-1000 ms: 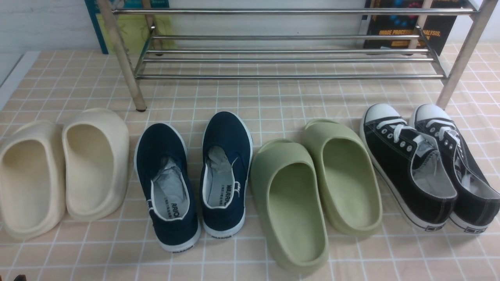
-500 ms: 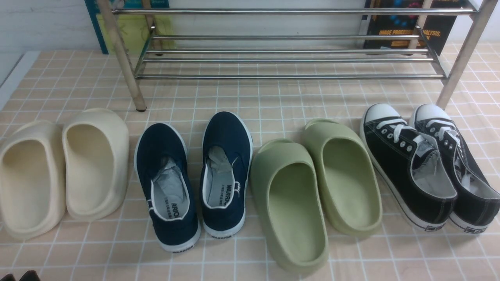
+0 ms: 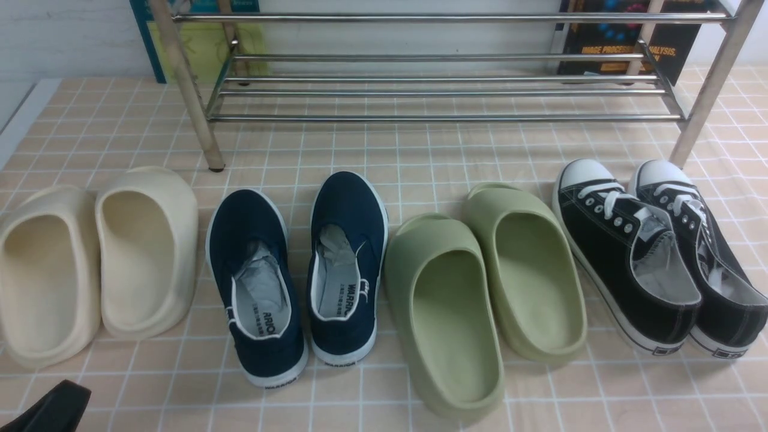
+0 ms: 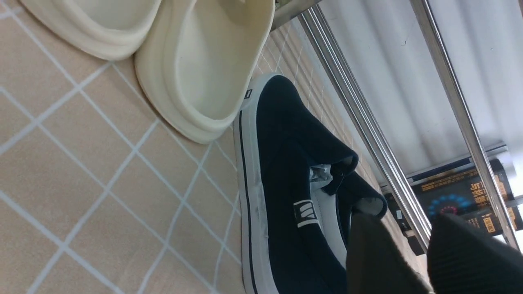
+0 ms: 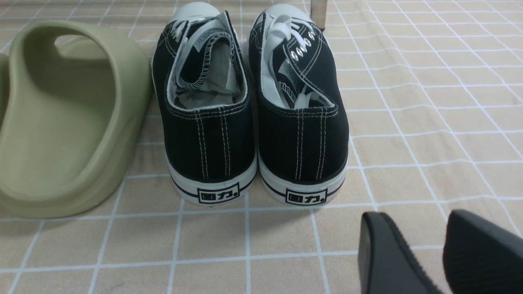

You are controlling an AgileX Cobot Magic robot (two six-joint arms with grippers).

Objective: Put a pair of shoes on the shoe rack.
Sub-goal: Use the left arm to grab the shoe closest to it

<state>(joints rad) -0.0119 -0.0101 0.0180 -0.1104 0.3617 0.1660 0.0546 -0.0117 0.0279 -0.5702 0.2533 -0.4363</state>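
Well, the left hand (image 4: 413, 249) has its two dark fingers spread apart with nothing clamped between them; in the front view, only a black tip of it shows, low at the left corner, near the cream clogs. The right hand (image 5: 427, 249) also holds its fingers apart, over bare tiled table (image 5: 429, 163) near the black lace-up sneakers (image 5: 204, 143).

Closest to the left hand among the shoes are the cream clogs (image 3: 147, 258), side by side on the table. Just to their right sit the navy slip-on sneakers (image 3: 345, 210), both upright on the table, toes toward the shoe rack (image 3: 420, 118) and white-lined openings facing up. They stand a little apart, the left one's toe angled away to the left and their heels closer together. Next come the green slides (image 3: 447, 360), overlapping in the view, and then the black lace-ups with white toe caps at the far right.

Beyond the row stands the rack, its steel rods running across between beige-metal legs. Behind it, a teal and yellow book (image 3: 207, 54) shows at the left and a black book (image 3: 606, 36) at the right, near a pale wall (image 3: 408, 39).
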